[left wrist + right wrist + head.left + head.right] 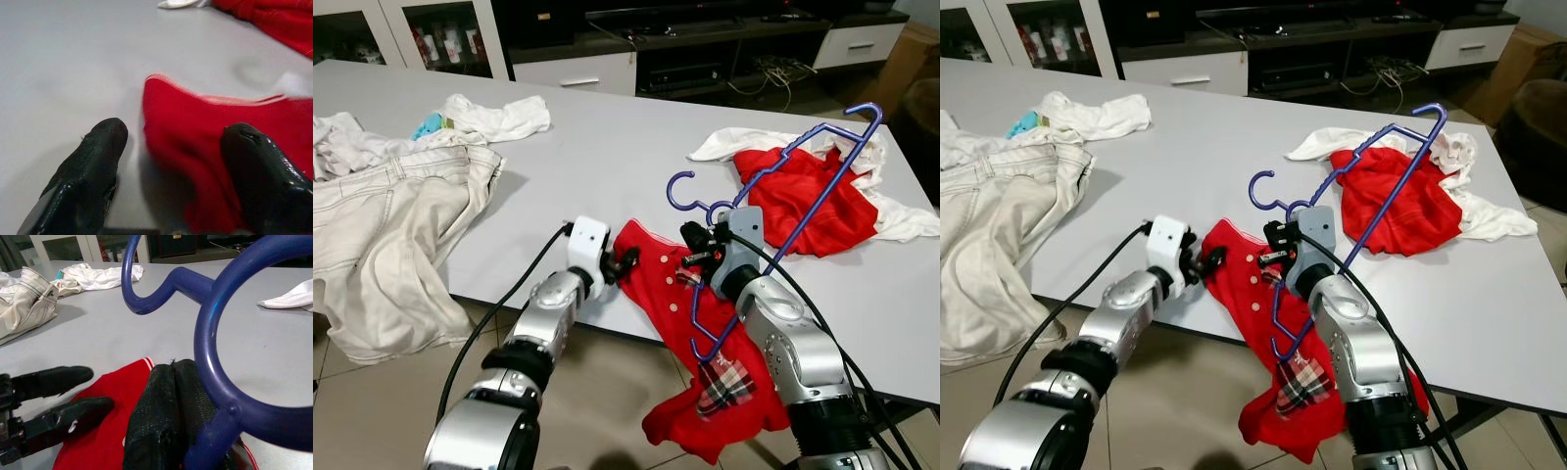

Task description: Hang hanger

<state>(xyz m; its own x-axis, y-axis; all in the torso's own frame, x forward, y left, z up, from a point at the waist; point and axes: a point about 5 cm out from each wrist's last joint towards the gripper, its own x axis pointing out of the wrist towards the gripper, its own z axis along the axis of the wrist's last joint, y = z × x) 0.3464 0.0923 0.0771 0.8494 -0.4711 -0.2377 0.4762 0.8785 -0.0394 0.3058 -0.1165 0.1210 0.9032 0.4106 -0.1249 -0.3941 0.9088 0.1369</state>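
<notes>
Red garment with white buttons and plaid patch (705, 362): draped over the near edge of the grey bench (607, 147), lower part hanging below it, collar end lying on the top.
Left end effector (625, 264): fingers spread at the garment's collar edge, one black finger (93, 166) on bare bench top, the other on the red cloth.
Right end effector (697, 257): fingers pressed together, pinching the blue plastic hanger (773, 211) just below its hook.
Blue plastic hanger: held tilted above the bench, hook toward the bench middle, one end low over the red garment, the other raised over the far clothes.
Second red garment (803, 201): lying on white cloth beyond the hanger.
Cream trousers (391, 235): spread at the left, spilling over the edge.
White cloth (499, 117): crumpled, far left.
</notes>
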